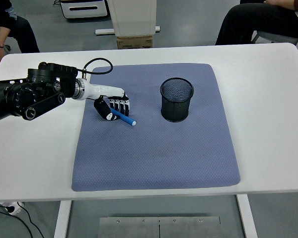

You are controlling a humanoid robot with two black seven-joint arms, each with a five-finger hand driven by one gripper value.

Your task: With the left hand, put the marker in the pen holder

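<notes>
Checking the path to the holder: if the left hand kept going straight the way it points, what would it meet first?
The left hand, shut on the marker, points right. The pen holder looks first in line, with only bare mat between, though height is unclear.

I count one marker (124,116), one holder (177,99), one mat (154,148), one table (268,99), one box (134,42) behind it, two people (10,25) seated, and just one hand (111,105) of mine.
</notes>
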